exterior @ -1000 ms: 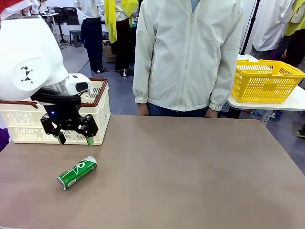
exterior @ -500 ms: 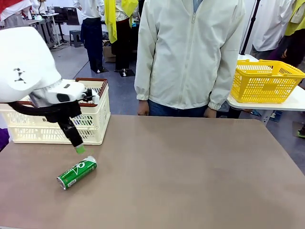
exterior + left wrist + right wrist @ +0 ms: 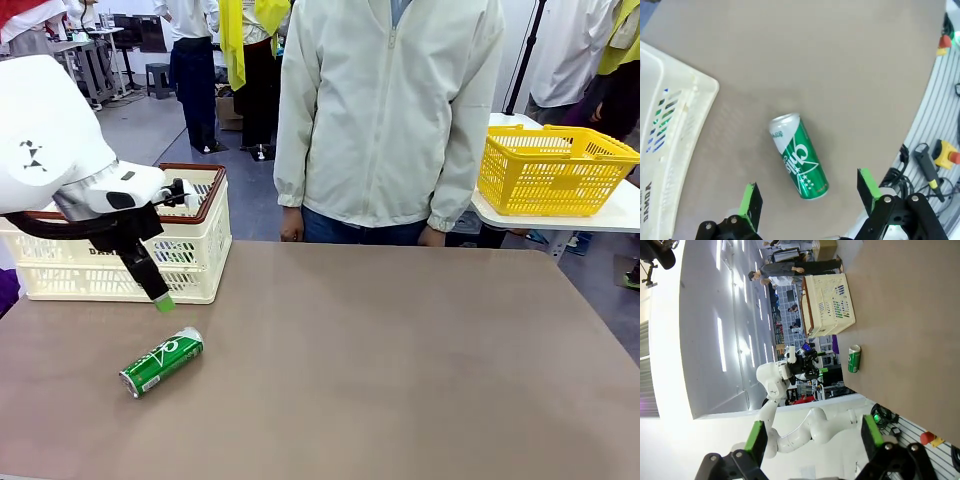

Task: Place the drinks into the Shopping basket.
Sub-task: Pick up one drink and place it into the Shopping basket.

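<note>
My left pincer (image 3: 807,197) hangs released, the green can (image 3: 798,155) lying on the desk (image 3: 840,65) below its fingers, the Shopping basket (image 3: 670,150) just beside. My right pincer (image 3: 812,440) is released too.

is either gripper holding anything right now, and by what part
Nothing is held. The left gripper is open above the green can, which lies on the table; the right gripper is open in the air.
</note>
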{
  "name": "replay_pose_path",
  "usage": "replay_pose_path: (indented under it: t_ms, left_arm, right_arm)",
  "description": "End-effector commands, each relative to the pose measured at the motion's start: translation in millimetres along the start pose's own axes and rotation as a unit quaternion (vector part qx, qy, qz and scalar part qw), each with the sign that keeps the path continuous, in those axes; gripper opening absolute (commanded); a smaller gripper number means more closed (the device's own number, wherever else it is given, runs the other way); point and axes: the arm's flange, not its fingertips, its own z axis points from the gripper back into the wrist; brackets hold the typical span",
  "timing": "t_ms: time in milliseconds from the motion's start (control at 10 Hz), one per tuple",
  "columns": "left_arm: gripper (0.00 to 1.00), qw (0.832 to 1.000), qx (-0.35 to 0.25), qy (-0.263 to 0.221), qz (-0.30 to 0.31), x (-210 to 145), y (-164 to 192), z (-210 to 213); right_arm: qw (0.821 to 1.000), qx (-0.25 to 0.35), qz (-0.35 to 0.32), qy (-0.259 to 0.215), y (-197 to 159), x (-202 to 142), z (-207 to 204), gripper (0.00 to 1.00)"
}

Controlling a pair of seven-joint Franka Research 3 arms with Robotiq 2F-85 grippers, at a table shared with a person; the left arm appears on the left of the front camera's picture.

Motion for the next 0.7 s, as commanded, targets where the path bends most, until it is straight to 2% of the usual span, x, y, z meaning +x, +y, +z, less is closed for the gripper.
replay_pose_path:
  t_ms: [0,200,400,600]
  left_arm:
    - [1.0,0.998,0.02,0.01,0.061,-17.4,1.6,-33.1]
    - [1.0,0.996,0.034,0.026,0.082,-29.7,-8.4,-62.3]
    - [1.0,0.996,0.001,0.041,0.083,-34.7,-18.5,-89.5]
    - [1.0,0.994,0.012,0.069,0.086,-39.6,-27.7,-101.7]
  right_arm:
    - [1.0,0.0,0.007,0.005,0.9,-2.6,1.7,1.0]
    - [1.0,0.0,0.007,0.005,0.9,-2.6,1.7,1.0]
    - [1.0,0.0,0.007,0.005,0.9,-2.6,1.7,1.0]
    - [1.0,0.0,0.007,0.005,0.9,-2.6,1.7,1.0]
